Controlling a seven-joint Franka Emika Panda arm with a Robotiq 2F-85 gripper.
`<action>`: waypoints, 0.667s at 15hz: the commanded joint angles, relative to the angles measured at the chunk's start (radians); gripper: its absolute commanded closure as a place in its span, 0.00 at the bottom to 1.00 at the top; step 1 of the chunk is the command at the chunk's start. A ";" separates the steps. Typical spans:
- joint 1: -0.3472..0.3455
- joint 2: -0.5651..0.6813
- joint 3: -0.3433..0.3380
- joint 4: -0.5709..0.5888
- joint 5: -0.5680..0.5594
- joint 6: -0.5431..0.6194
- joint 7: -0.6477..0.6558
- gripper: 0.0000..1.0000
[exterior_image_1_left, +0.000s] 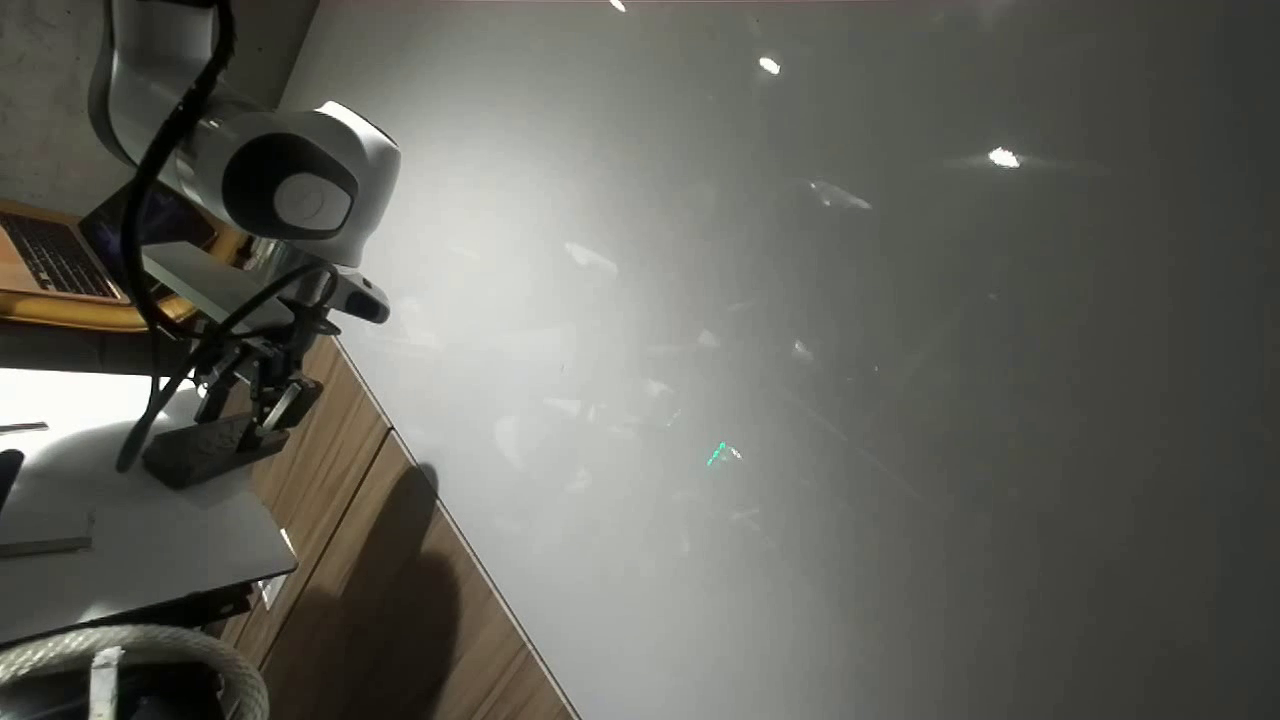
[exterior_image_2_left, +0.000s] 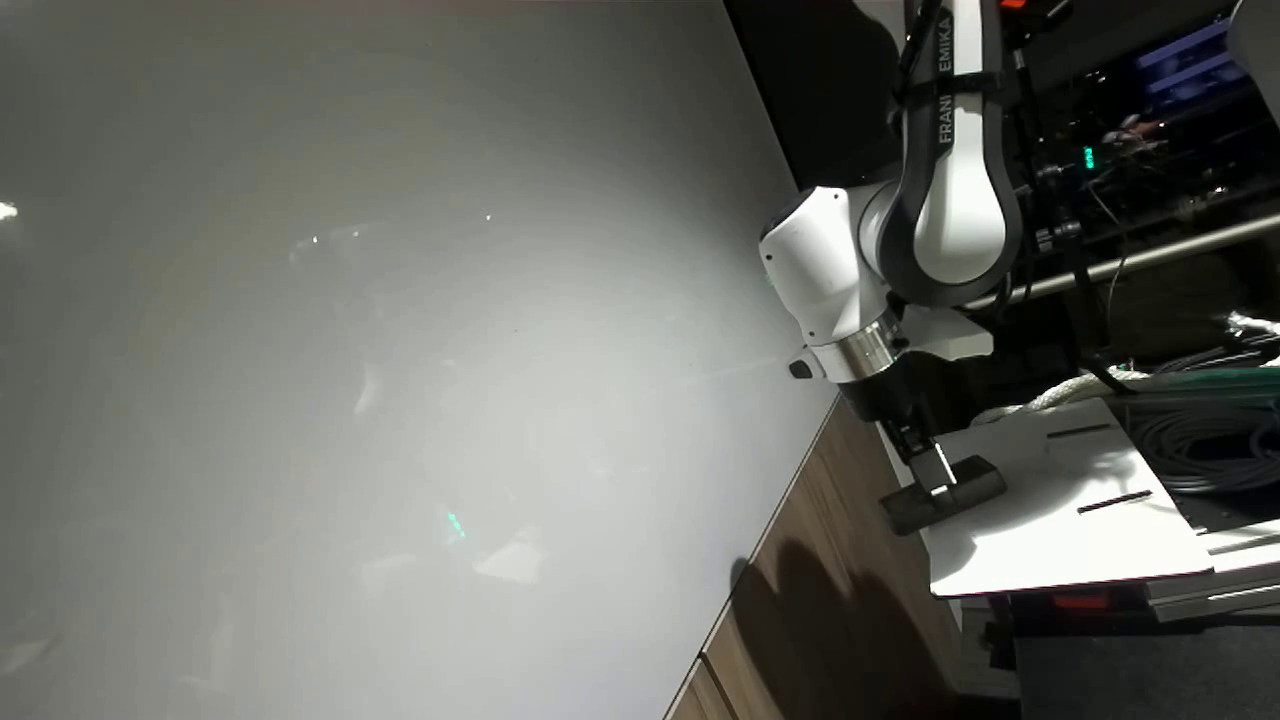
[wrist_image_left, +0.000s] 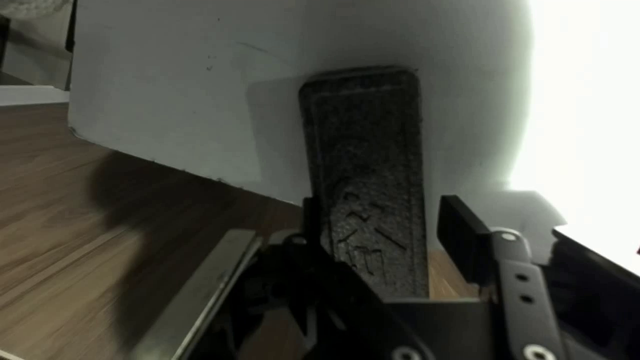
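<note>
Pincer: mine (wrist_image_left: 384, 227) stands open around the dark block (wrist_image_left: 362, 140), 1 pad to each side.
Pads: in the wrist view, the left pad (wrist_image_left: 312, 220) overlaps the block's long edge and may touch it; the right pad (wrist_image_left: 462, 240) stands apart across a visible gap.
Even grip: in my judgement, a slight shift toward the left pad's side would centre the block, so that neither pad pushes it askew.
Dark block: 1 end over the white counter (exterior_image_2_left: 1060, 540), the other past its edge, in both exterior views; such overhang, I judge, invites tipping, so a level, gentle squeeze suits it.
Block face: grooved marks on the near half, too dim to read.
Wood panel (wrist_image_left: 60, 235): beyond the counter's edge, partly in shadow.
Hidden: the block's underside; whether it rests on the counter I cannot tell.
Obscured: glare whitens the counter at the wrist view's right; a cable (exterior_image_1_left: 200, 352) crosses before my pincer in an exterior view.
</note>
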 joint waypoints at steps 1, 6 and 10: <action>-0.009 0.007 -0.008 -0.010 -0.004 0.038 -0.014 0.69; 0.007 -0.023 -0.017 -0.008 -0.062 0.002 0.076 0.88; 0.017 -0.070 -0.015 -0.022 -0.188 -0.052 0.253 1.00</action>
